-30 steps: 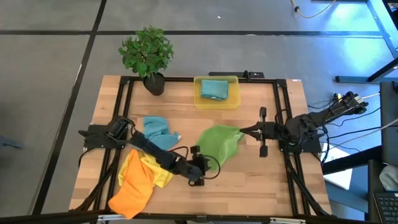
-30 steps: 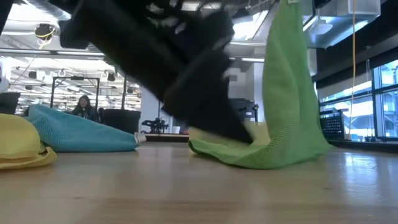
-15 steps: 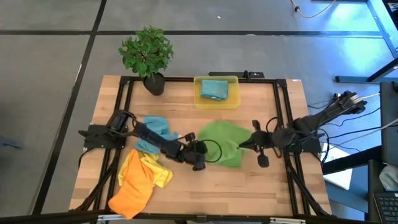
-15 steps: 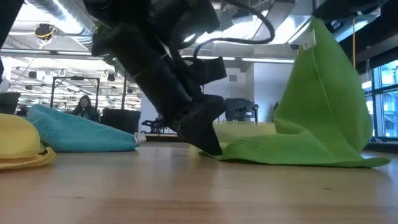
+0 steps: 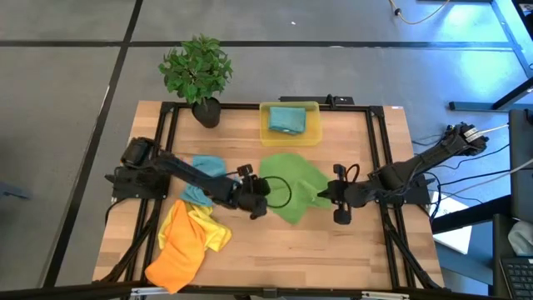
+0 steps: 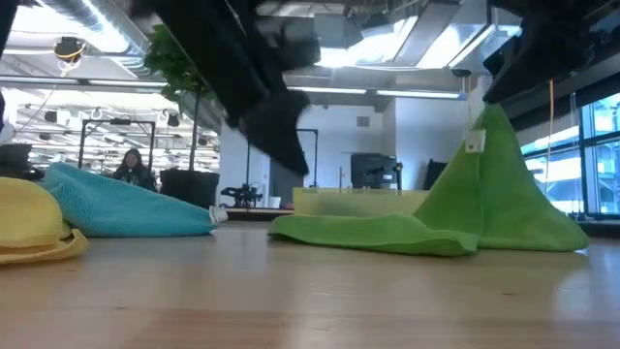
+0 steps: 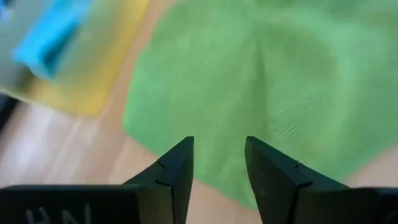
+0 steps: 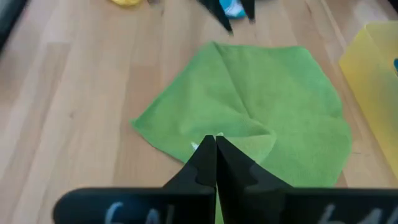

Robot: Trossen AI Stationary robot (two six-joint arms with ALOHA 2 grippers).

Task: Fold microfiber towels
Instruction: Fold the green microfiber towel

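A green microfiber towel [image 5: 291, 185] lies mostly spread on the table's middle, with one corner raised in a peak [image 6: 494, 126] that bears a white tag [image 6: 474, 142]. My right gripper [image 8: 216, 148] is shut on that corner and comes in from the table's right [image 5: 325, 197]. My left gripper [image 7: 219, 163] hovers open above the towel's left edge [image 5: 265, 192], with nothing between its fingers. Left of it lie a teal towel [image 5: 208, 171], a yellow towel [image 5: 212, 232] and an orange towel [image 5: 177, 257]. My right gripper pinches the green towel's tagged corner [image 8: 235, 138] between its two shut fingers. The fingers slant down from the table's right side. The corner is lifted like a tent, while the rest of the towel [image 6: 387, 233] rests on the table.
A translucent yellow bin [image 5: 310, 133] at the far middle holds a folded teal towel [image 5: 286, 119]. A potted plant [image 5: 198, 71] stands at the far left. A black frame [image 5: 373, 150] borders the work area. Bare wood shows along the near right [image 5: 333, 250].
My left gripper has risen off the table and gone toward the far edge, from the green towel's near edge to above its left side. My right gripper has sunk with the held corner. The towel, which hung tall, now lies spread out with only a low peak.
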